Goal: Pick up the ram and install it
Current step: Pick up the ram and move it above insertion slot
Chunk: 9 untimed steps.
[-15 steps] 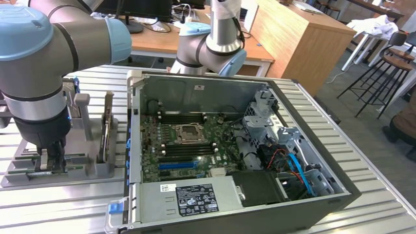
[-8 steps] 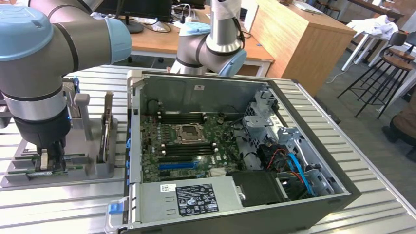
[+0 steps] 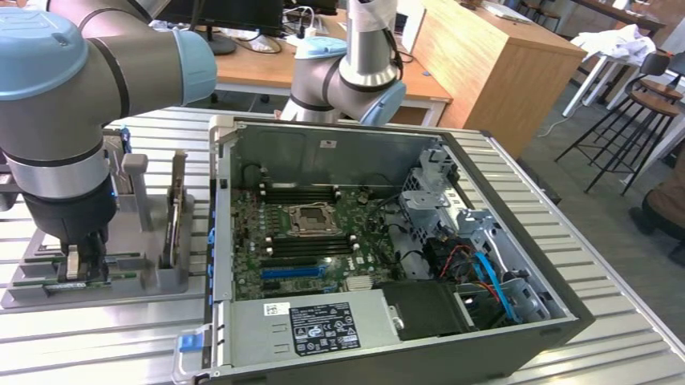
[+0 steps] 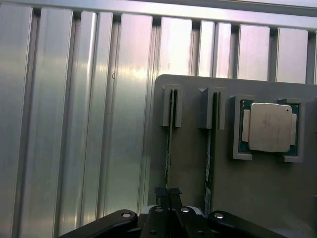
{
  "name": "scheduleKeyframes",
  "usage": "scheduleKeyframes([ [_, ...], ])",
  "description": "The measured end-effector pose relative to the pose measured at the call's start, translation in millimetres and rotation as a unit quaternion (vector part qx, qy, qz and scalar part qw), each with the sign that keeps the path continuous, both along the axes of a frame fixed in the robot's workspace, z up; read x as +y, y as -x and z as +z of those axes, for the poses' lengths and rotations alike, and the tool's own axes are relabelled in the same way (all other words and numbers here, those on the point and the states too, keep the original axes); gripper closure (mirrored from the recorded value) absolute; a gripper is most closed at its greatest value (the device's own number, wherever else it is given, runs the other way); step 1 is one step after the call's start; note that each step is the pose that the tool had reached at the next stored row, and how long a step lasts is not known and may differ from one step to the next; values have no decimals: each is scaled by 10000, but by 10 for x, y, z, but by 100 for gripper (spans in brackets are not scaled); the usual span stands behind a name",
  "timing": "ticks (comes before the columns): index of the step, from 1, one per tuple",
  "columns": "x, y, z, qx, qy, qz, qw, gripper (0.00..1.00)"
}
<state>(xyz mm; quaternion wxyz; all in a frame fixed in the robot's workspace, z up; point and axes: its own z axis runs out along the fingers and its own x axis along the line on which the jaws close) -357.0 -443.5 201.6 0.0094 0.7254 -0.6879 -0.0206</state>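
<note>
Ram point(image 4: 169, 148) stands on edge in a slot of the gray holder point(image 4: 257, 198) in the wrist view. The gripper point(image 4: 167, 192) is clamped on it. A twin stick point(image 4: 208, 158) fills the neighbouring slot, and a processor point(image 4: 270, 126) sits in its pocket. In the exterior view, the holder lies at the left, beside an open computer case point(image 3: 321, 148) containing a motherboard point(image 3: 310, 241).
</note>
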Motion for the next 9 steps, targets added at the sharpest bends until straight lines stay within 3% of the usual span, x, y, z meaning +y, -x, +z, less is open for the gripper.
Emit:
scheduleKeyframes([
  [9, 0, 0, -1, 0, -1, -95, 10000, 88],
])
